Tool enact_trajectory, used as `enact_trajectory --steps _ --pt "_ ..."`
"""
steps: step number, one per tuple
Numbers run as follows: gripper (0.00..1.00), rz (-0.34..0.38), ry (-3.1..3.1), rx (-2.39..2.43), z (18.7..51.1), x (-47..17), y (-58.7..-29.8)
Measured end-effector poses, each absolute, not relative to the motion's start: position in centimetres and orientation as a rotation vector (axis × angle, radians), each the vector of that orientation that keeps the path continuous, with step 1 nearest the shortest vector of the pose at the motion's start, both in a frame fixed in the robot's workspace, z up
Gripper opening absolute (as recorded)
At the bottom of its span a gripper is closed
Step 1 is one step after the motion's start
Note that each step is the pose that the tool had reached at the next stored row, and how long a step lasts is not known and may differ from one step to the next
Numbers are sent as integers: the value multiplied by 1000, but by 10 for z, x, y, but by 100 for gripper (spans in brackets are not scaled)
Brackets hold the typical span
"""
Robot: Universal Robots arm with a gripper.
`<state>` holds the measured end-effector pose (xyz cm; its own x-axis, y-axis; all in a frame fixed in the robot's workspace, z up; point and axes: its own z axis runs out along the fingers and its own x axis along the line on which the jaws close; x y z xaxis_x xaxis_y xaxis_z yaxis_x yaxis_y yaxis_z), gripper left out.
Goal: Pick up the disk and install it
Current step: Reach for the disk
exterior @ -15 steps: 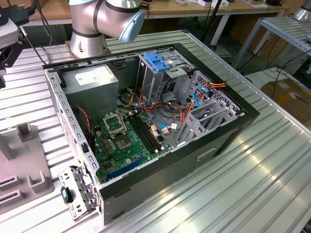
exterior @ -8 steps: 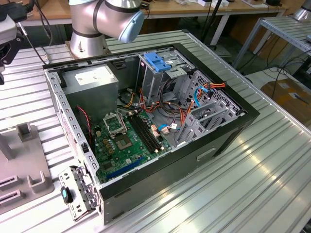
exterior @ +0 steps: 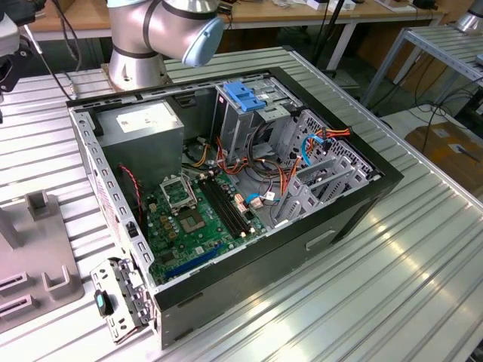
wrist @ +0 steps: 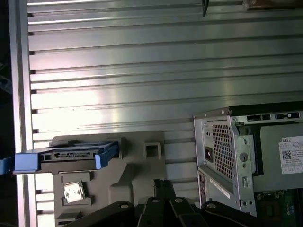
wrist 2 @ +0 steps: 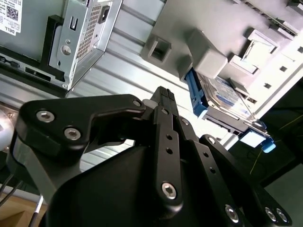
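- the disk (wrist 2: 222, 94) is seen in both wrist views standing on its edge in a slot of the grey fixture (wrist 2: 208, 59), with the blue carrier tabs sticking out past the fixture's side; nothing is touching it.
- the gripper (wrist 2: 163, 92) is held apart from the grey fixture. its fingers are drawn together and nothing is gripped between them.
- a risk is judged from that finger state: if the gripper were lowered onto the fixture with its fingers together, the carrier's upper edge would be struck rather than straddled, and the disk could be jammed or levered in its slot.
- a second risk is judged from the edge-on stance: a sideways nudge or an off-centre grip near a blue tab could tilt the disk against the fixture walls, or the plastic could be bent.
- the rear corner of the computer case (exterior: 355, 204) lies just beside the grey fixture, so it could be clipped by a wide swing of the wrist.
- the arm's base (exterior: 136, 45) is seen in the exterior view on the table (exterior: 377, 302), across the case from the fixture.
- in the first wrist view the fingertips are aimed past the fixture's edge, near the disk but not lined up over it.
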<state>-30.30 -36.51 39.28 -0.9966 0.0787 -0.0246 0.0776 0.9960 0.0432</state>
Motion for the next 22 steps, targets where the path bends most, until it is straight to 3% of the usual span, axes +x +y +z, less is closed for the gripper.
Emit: enact_trajectory --steps 14,22 --pt "11 66 3112 122 393 -309 -361" --pt "11 66 3112 122 389 -356 -359"
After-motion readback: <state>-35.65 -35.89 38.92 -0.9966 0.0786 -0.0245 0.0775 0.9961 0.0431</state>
